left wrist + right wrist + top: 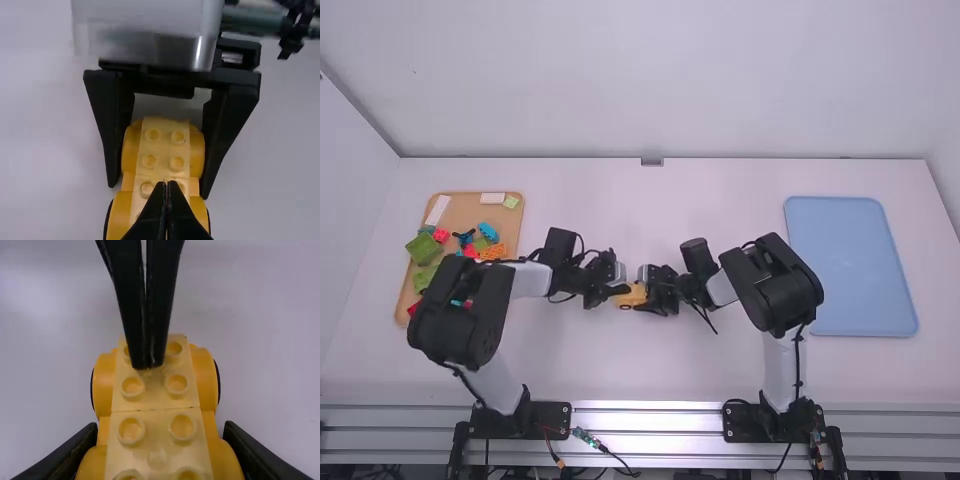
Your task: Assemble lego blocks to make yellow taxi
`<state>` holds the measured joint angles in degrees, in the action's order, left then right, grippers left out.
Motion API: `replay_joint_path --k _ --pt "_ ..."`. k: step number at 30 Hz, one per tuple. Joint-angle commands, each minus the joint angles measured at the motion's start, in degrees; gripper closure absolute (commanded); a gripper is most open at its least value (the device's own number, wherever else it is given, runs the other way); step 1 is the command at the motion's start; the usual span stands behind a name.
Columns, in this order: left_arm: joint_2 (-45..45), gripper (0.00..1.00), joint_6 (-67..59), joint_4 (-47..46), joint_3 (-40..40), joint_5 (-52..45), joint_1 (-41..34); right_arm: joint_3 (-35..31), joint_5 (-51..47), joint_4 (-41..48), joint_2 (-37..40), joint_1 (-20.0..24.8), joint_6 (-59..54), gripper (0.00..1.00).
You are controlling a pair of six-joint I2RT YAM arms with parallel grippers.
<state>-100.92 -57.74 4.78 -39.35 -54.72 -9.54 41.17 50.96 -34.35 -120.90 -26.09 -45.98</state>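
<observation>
bracing the taxi (pixel 632 297) appears to be the purpose of the right fingers (pixel 250 450): they are closed in on it, one along each side of its right end, probably so that the body cannot slide or twist on the counter (pixel 600 375) while the other end is worked. the left fingers (pixel 150 215) are narrow, their tips together with nothing between them, and touch the top of the taxi at its left end, most likely to press a piece home with a blunt point. seating the top pieces is judged to be the step in hand; a push too far toward one edge could tip a piece or rock the body.

counts: one taxi, upright between the two grippers; two pale blocks (pixel 156 447) along its top, end to end, with a thin seam between them; eight studs (pixel 133 386) on these, four to each block, one or more partly covered by the left fingers; two wheels (pixel 218 382) seen edge-on at the left end. two trays flank the work: one wooden tray (pixel 470 212), which keeps the spare blocks together, and one blue tray (pixel 850 265), perhaps meant for the finished model. among the spares are two white blocks (pixel 492 198) and one orange block (pixel 494 252); the full number cannot be told, since the left arm (pixel 460 310) covers part of the wooden tray.
</observation>
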Motion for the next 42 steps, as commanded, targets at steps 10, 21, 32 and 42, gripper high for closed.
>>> replay_joint_path --k 10,21,32,42 --pt "12.77 0.82 18.01 -1.32 -3.45 14.62 0.22 -0.2 -9.38 2.05 -1.03 -0.09 1.14 0.54" --pt "12.75 0.01 18.38 -6.17 -3.43 18.4 0.22 4.46 -11.82 12.55 -1.03 -0.2 0.5 0.23" --pt "12.77 0.01 24.39 -5.3 -3.43 24.9 0.81 7.74 -15.21 24.2 0.91 -0.09 -2.51 0.01" --pt "12.75 0.01 24.78 -5.76 -3.63 17.9 7.04 7.52 -27.78 37.07 9.46 -0.09 -3.37 0.01"
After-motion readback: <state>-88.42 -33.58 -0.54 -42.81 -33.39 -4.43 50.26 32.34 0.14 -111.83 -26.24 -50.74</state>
